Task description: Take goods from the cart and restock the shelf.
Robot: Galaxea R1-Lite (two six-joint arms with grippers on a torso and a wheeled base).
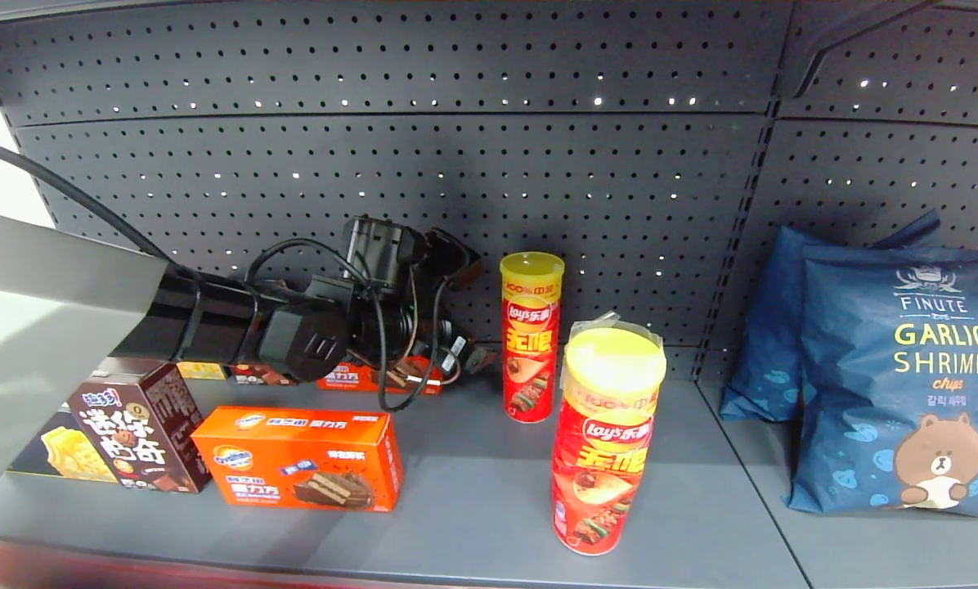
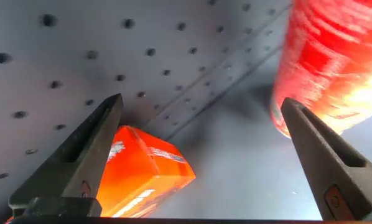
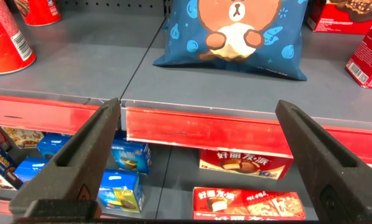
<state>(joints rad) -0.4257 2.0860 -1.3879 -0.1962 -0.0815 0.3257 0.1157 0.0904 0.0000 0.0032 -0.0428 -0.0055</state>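
Left gripper (image 2: 201, 102) is spread wide with nothing gripped, low at the back of the grey metal shelf (image 1: 473, 466). A small orange cardboard box (image 2: 142, 174) is seen beside one finger, and a red cylindrical yellow-lidded chip can (image 1: 531, 343) beside the other. Right gripper (image 3: 198, 106) is splayed open too, out in front of the shelf's red edge strip (image 3: 204, 127).

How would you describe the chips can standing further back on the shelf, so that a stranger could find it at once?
Start at the grey shelf with the pegboard wall behind; near its middle stand two red cans with yellow lids. The rear can is close to the wall, beside the open left gripper, while the front can stands near the shelf's edge.
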